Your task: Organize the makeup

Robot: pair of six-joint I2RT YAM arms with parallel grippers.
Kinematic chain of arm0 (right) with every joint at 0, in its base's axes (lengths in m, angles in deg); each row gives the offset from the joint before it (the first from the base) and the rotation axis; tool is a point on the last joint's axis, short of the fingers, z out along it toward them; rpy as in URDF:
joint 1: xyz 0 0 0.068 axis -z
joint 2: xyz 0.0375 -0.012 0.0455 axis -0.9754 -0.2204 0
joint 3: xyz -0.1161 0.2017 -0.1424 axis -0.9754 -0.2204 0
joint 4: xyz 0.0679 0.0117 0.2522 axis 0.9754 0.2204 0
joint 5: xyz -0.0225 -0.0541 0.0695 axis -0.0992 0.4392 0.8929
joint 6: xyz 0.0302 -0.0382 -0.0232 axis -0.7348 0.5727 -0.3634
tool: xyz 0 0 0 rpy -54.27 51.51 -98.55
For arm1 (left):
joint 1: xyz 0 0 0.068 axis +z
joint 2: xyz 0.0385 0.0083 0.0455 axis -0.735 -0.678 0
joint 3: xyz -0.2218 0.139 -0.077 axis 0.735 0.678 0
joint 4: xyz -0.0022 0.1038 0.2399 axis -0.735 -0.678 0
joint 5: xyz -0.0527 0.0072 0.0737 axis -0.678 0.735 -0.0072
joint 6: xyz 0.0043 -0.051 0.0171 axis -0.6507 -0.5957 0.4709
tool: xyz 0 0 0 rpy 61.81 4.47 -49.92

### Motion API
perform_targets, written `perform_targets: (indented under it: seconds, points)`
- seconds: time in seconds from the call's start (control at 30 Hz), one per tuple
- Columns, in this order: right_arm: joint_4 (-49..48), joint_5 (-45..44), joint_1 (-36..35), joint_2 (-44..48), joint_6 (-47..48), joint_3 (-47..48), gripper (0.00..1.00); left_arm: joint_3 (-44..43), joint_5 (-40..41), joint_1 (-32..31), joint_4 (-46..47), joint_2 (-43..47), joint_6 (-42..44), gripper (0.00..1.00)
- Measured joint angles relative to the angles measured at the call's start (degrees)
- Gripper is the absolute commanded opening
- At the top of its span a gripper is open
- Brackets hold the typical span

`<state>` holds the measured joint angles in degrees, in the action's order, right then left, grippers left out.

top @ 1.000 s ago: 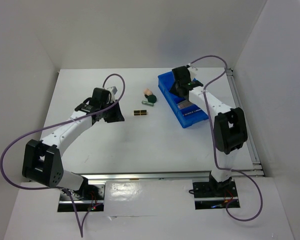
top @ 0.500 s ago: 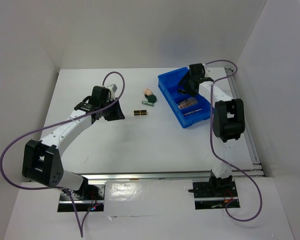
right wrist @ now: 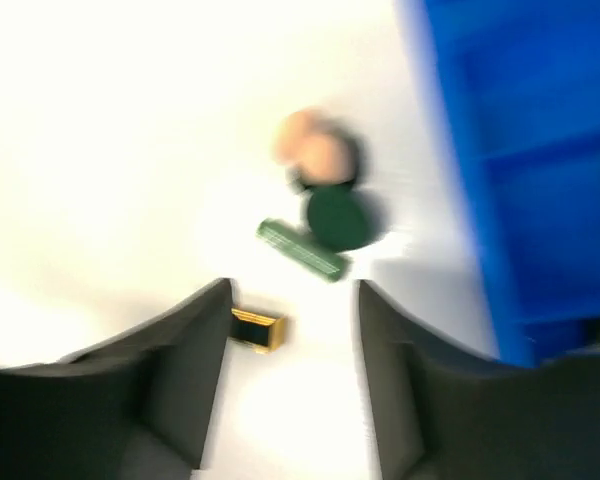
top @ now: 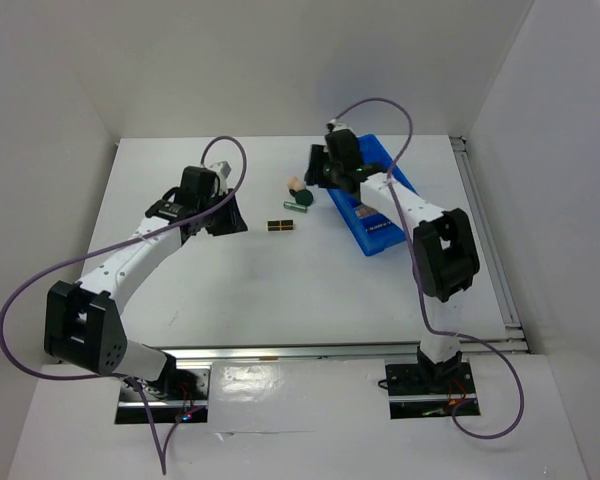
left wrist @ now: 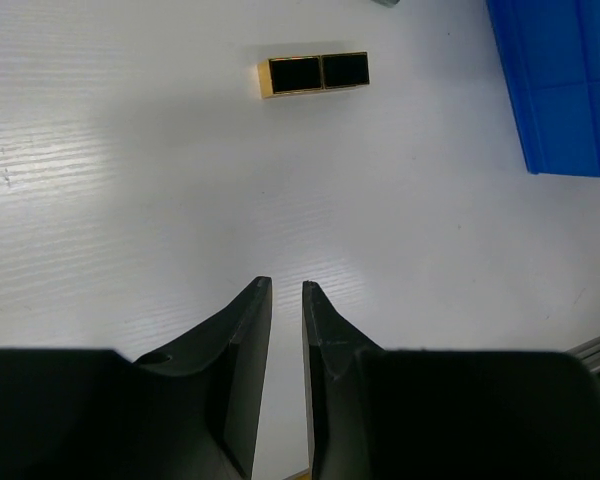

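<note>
Swinging out of the blue bin (left wrist: 550,100), the right gripper (right wrist: 292,290) hangs, jaws apart and empty, near the green tube (right wrist: 302,250), round piece (right wrist: 335,217) and soft beige sponge (right wrist: 315,150) on the smooth white bench (top: 280,290). The left gripper (left wrist: 287,290) waits, jaws narrow and empty, short of the black-gold lipstick tubes (left wrist: 313,74). Light, slick tube: pinch mid-length, I'd say.

My right fingers (top: 318,172) hang at the far left end of the blue bin (top: 385,235), just beside the beige sponge (top: 296,185), green round piece (top: 305,199) and green tube (top: 297,207). Nearer the worktop's (top: 280,290) near edge lie the black-gold lipstick tubes (top: 281,224); my left fingers (top: 228,218) sit beside them, toward the left edge.
</note>
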<state>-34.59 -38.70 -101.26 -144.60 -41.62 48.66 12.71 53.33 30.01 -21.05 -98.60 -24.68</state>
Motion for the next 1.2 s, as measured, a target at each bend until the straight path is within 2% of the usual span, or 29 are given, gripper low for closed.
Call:
perform_targets:
  seconds: [0.07,0.27,0.43,0.67,0.8,0.97,1.2]
  points:
    - [-0.57,1.16,-4.07,-0.09,4.96,-0.09,0.71,-0.09,0.42,0.22,-0.09,0.02,0.0,0.33]
    - [2.19,3.43,-12.0,-7.3,16.48,6.29,0.69,-0.09,1.86,0.35,-0.68,0.13,-0.17,0.33]
    - [2.82,3.85,-13.77,-12.13,22.8,7.34,0.79,0.22,5.16,1.9,-2.08,3.26,-0.26,0.33]
    - [4.07,4.72,-14.23,-15.52,33.07,8.81,0.79,2.45,11.8,9.14,-2.73,13.86,-3.78,0.33]
    - [4.2,4.92,-14.49,-16.48,37.31,9.38,0.72,2.78,12.92,12.96,-2.75,16.41,-5.01,0.33]
    - [4.37,6.8,-14.64,-18.47,39.74,11.85,0.62,2.84,12.57,13.9,-3.5,15.28,-5.97,0.33]
    - [4.85,10.21,-14.64,-18.78,40.22,12.15,0.59,3.04,11.39,14.45,-3.76,15.15,-6.08,0.33]
